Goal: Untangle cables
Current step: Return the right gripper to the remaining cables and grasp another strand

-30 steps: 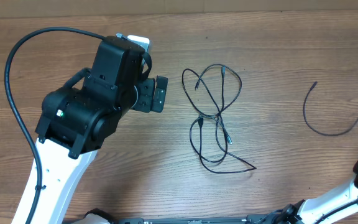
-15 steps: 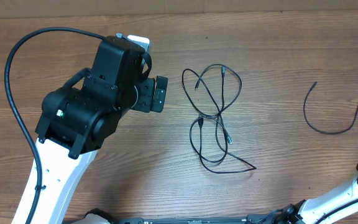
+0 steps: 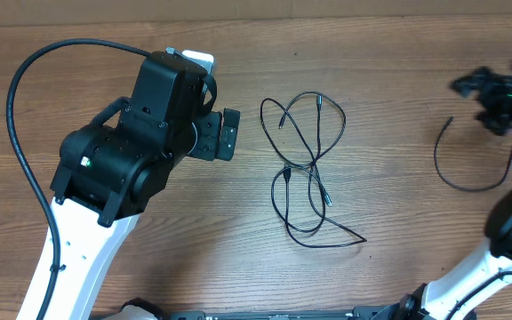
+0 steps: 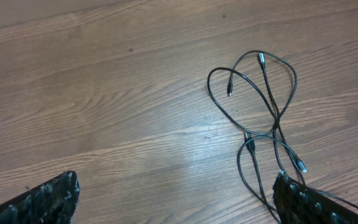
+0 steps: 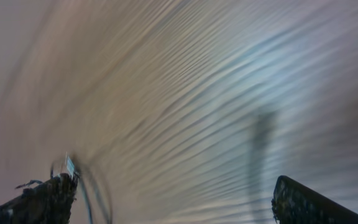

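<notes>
Plainly spread open and empty: left hand [image 4: 176,194], right hand [image 5: 173,199]. Lying looped together on the counter [image 3: 398,53] between them: cables [image 4: 274,129].

You see a brown wooden table [image 3: 398,80] with fine darker grain streaks. The thin tangled cords [image 3: 314,164] are black with silver plug tips; the single loose curved cord [image 3: 469,182] is plain black. The bulky left arm housing [image 3: 132,160] is black with a small green spot, its lower link [image 3: 69,258] white.

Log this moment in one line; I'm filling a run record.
left gripper: jaws open, empty | right gripper: jaws open, empty | tangled cables: centre | loose cable: right side
</notes>
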